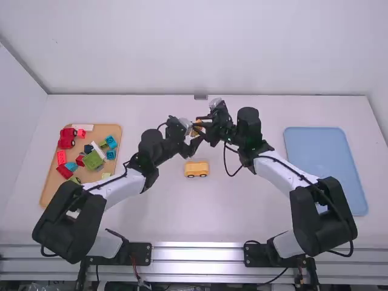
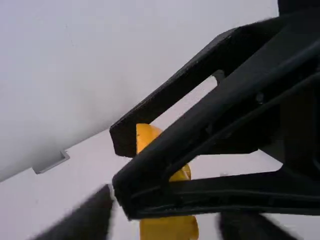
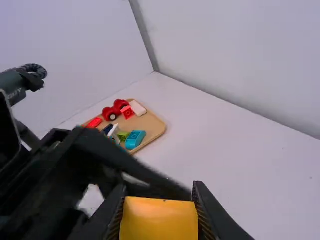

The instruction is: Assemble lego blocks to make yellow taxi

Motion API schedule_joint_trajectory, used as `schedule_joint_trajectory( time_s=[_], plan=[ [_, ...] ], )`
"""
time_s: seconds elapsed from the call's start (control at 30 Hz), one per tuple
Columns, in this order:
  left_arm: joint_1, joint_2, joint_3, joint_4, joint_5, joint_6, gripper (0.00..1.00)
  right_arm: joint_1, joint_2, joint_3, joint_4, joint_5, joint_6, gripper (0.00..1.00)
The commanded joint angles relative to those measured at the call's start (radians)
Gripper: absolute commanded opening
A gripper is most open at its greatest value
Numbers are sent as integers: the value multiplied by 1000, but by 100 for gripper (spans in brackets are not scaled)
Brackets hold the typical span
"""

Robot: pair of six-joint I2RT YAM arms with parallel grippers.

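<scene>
In the high view my left gripper [image 1: 190, 143] and right gripper [image 1: 204, 126] meet above the table, with a yellow block [image 1: 195, 130] between them. The right wrist view has my right gripper [image 3: 160, 217] shut on the yellow block [image 3: 159, 220], a dark finger of the left gripper passing just behind it. Blurred fingers of my left gripper [image 2: 167, 225] stand open, apart on either side of the yellow block [image 2: 169, 228]; the right gripper's fingers cover part of it. A yellow car body with dark wheels [image 1: 196, 169] rests on the table, nearer the arm bases.
A wooden tray [image 1: 115, 130] at the left holds several red, green, blue and white blocks and a red wheeled piece [image 1: 66, 138]. At the right lies a blue tray [image 1: 324, 163]. A wall rises behind the table's far edge.
</scene>
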Motion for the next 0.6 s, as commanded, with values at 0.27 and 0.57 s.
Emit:
schedule_joint_trajectory(
  time_s=[0.27, 0.57],
  plan=[
    [48, -10, 25, -114, 6, -86, 99, -62, -88, 99, -400, 251, -205, 1],
    [193, -10, 277, -679, 293, 59, 99, -68, -29, 293, -1052, 394, -684, 4]
  ],
)
